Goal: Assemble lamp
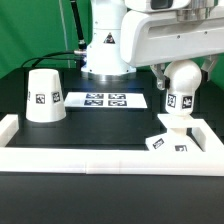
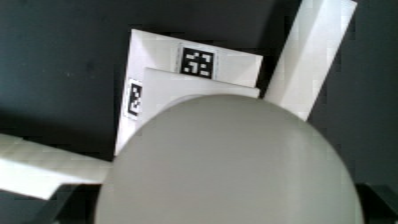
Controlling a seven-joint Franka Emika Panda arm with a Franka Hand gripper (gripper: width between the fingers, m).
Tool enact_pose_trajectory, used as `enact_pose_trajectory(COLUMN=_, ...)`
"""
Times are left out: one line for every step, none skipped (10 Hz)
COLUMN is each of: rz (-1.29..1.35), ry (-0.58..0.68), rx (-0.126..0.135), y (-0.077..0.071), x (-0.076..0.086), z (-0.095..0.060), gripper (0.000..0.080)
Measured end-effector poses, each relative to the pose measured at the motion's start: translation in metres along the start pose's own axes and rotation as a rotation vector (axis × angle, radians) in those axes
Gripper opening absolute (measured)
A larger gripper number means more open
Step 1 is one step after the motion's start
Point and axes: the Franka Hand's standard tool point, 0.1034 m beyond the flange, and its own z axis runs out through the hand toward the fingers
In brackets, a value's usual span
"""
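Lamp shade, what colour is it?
The shade is white, with a black-and-white square tag on its side; the exterior view shows it best.

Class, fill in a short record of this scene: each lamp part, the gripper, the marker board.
shade: standing wide end down, exterior view's left, alone
bulb: held, stem down, over the base
base: below the bulb, exterior view's right
gripper: shut on the bulb
marker board: flat, between shade and bulb
bulb seated: cannot tell

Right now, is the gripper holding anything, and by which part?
The round matte white bulb, apparently clamped by its round head between the fingers of the gripper, stem down over the small blocky white base.
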Motion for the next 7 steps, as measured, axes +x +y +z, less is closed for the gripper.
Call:
enact_pose_trajectory(rz=0.0, ry=0.001, rx=0.0, y=0.0012, x=0.0, z=-0.0003, gripper=0.0577)
enact_pose_trajectory(rz=0.001, ry=0.001, rx=0.0, y=0.0014, x=-0.0003, z=0.0005, gripper=0.0577)
enact_pose_trajectory(rz=0.008, ry=0.0, rx=0.001, y=0.0013, x=-0.0004, z=0.0009, gripper=0.0577)
enact_pose_trajectory(rz=0.02, ry=0.0, rx=0.001, y=0.0013, x=-0.0004, z=0.0011, gripper=0.0577)
enact_pose_trajectory(rz=0.031, ry=0.0, rx=0.001, y=0.0012, x=-0.0005, z=0.0014, gripper=0.0577)
enact_pose_trajectory(rz=0.06, ry=-0.001, rx=0.001, y=0.0012, x=-0.0006, z=0.0017, gripper=0.0577)
enact_pose_trajectory(rz=0.138, ry=-0.001, rx=0.004, y=0.0005, x=-0.0005, z=0.0019, gripper=0.0579)
